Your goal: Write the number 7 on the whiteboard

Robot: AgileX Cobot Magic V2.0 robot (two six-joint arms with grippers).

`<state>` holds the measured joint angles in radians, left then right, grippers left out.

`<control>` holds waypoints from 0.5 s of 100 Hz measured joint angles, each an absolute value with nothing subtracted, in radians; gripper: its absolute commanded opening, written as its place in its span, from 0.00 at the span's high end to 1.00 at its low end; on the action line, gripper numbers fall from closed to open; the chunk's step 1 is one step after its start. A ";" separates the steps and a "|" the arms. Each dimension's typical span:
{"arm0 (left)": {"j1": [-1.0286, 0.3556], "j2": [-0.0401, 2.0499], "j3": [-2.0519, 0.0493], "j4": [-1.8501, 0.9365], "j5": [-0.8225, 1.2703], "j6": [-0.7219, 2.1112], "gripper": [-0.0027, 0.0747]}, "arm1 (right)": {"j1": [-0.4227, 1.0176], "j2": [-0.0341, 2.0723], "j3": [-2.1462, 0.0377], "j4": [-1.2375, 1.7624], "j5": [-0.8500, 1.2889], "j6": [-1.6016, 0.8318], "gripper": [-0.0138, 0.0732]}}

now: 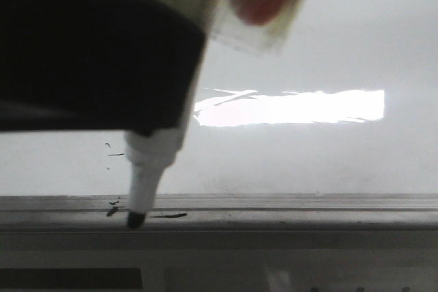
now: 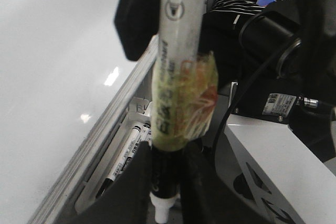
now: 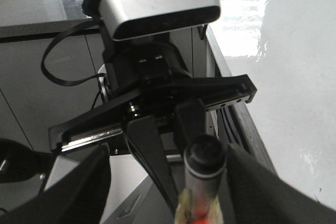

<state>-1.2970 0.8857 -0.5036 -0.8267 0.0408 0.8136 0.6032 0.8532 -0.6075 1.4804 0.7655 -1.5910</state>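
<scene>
The whiteboard (image 1: 308,46) is glossy white-grey with a bright glare bar, and a grey ledge (image 1: 308,210) runs along its lower edge. No number 7 shows on it, only small stray flecks (image 1: 113,152). My left gripper (image 1: 154,124) (image 2: 169,182) is shut on a white marker (image 2: 178,51) wrapped in yellow-green tape, gripping its black section near the nib. The marker's tip (image 1: 135,220) is in the air in front of the ledge. My right gripper (image 3: 168,171) is open. Its fingers stand wide on either side of the marker's rear end (image 3: 205,156).
Spare markers (image 2: 126,156) lie in a tray below the ledge. A short black dash (image 1: 168,215) marks the ledge behind the tip. The white robot housing (image 2: 273,161) and black cables (image 2: 252,77) sit close behind. The left arm's wrist camera (image 3: 157,3) faces the right wrist.
</scene>
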 measured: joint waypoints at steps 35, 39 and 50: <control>-1.299 0.886 -0.502 -0.839 0.087 0.804 0.97 | 0.662 0.943 -0.615 1.548 0.720 -1.615 0.91; -1.299 0.886 -0.501 -0.846 0.089 0.797 0.97 | 0.670 0.947 -0.615 1.546 0.712 -1.628 0.91; -1.299 0.886 -0.497 -0.848 0.092 0.795 0.84 | 0.685 0.954 -0.615 1.545 0.698 -1.654 0.91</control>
<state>-1.2993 0.8857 -0.4966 -0.8479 0.0916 0.7954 0.6854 0.9535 -0.6151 1.5451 0.6981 -1.6536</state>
